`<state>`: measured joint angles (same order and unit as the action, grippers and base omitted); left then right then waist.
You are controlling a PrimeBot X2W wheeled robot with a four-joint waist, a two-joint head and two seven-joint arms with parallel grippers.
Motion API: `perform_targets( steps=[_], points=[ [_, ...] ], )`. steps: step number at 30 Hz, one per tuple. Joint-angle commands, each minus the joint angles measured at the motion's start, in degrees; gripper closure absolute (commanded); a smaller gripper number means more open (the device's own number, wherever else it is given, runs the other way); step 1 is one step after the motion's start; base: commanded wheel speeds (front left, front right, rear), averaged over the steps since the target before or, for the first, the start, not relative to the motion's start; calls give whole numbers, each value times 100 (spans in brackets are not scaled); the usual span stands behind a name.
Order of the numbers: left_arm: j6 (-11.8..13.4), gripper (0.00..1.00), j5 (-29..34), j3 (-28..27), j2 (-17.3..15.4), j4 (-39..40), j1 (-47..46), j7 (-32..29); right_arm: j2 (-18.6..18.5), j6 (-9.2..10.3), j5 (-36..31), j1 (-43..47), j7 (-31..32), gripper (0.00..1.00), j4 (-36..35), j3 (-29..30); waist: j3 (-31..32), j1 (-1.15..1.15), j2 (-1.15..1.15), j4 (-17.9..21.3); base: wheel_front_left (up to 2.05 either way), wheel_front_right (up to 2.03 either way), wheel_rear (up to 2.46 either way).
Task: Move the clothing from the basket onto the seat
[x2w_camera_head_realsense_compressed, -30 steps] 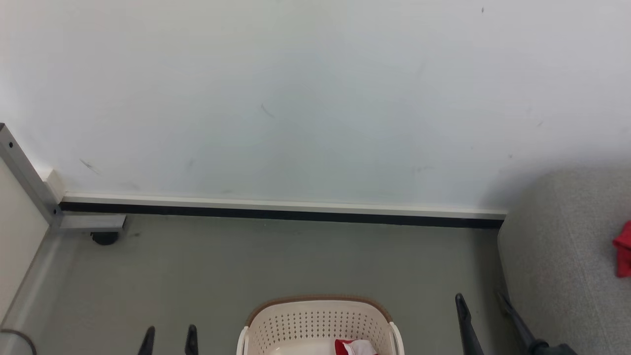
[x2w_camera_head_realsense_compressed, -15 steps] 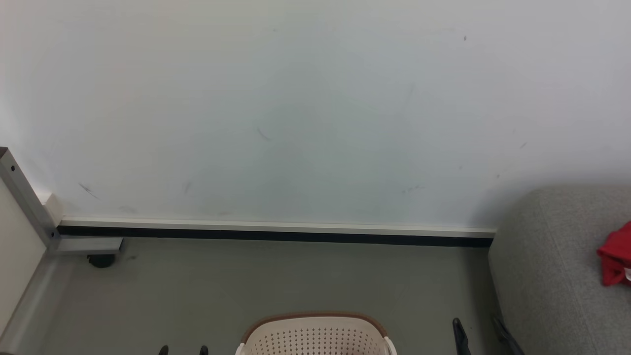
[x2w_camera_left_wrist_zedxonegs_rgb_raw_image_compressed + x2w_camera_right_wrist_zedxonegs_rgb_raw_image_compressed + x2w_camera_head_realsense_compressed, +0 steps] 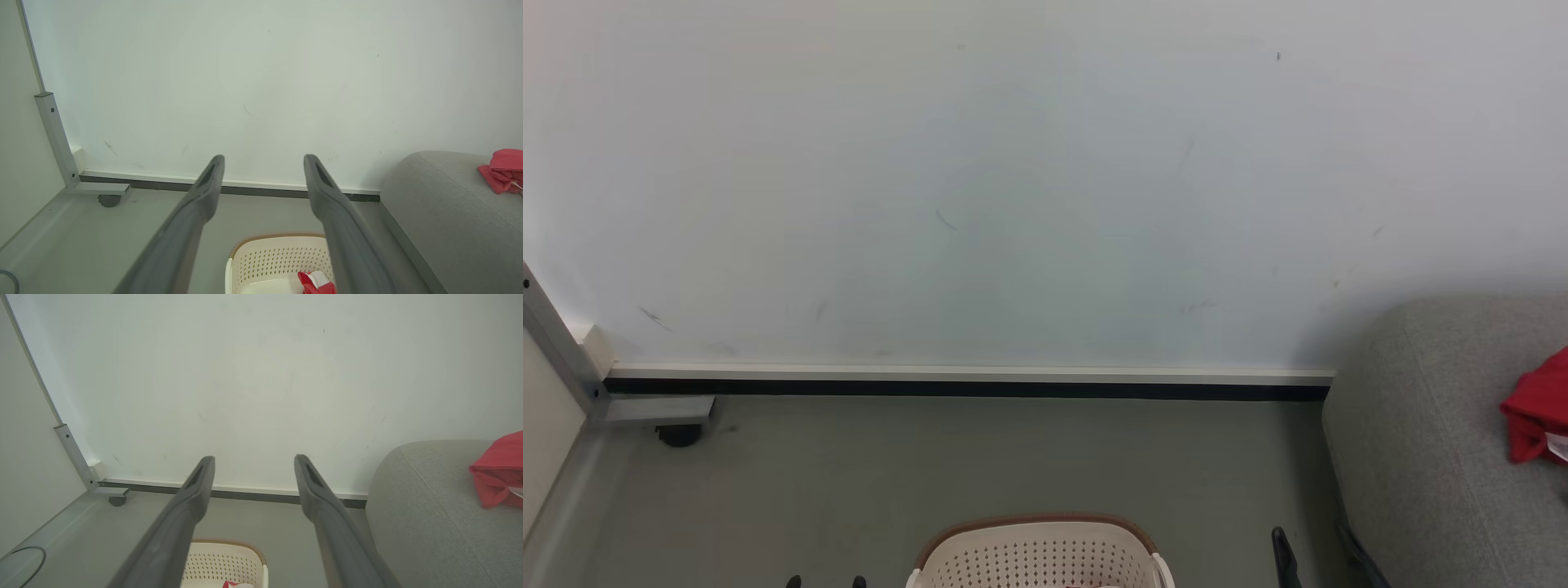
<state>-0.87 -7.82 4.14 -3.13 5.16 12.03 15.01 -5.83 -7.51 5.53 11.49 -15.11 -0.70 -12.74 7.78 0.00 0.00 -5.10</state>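
A: Pale wall [image 3: 1013, 180] and grey-green floor [image 3: 890, 465] take up most of the head view. The basket [image 3: 1037, 555] sits at six o'clock and the seat [image 3: 1421, 457] at four.

B: And the clothing?

A: Split. One red garment [image 3: 1531, 408] lies on the seat at three o'clock. A red-and-white piece [image 3: 316, 283] lies in the basket, low at six in the left wrist view.

B: The head view barely shows the basket's inside.

A: Right, the bottom edge cuts it off just below its far side. The wrist cameras see further in, and the right wrist view catches a corner of that piece at six.

B: Grippers?

A: The left gripper [image 3: 263, 161] and right gripper [image 3: 252, 459] both have their fingers spread wide with nothing between them. They are raised over the basket and point toward the wall.

B: Why so high?

A: My guess is clearance over the basket ahead of a reach down. The job looks part done. Next, one arm should go in for the piece lying there.
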Motion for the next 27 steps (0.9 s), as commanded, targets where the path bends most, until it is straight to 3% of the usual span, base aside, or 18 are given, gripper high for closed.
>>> perform_targets(
  steps=[1, 16, 27],
  points=[
    [-6, 0, 48, -31, 11, -19, 73, 22, -10, 4, -20, 62, -6, 0, 12, -22, -12, 0, 0, 11, 0, 0, 0],
    [4, 0, -79, 20, 24, -180, -13, 23, -7, 4, -5, 26, -7, 0, -50, 33, -199, 0, 0, 48, 0, 0, 0],
    [-467, 0, -364, 203, 23, -883, -323, 23, 1, 4, -15, -255, -7, 0, -163, -32, -728, 0, 0, 151, 0, 0, 0]
  ],
)
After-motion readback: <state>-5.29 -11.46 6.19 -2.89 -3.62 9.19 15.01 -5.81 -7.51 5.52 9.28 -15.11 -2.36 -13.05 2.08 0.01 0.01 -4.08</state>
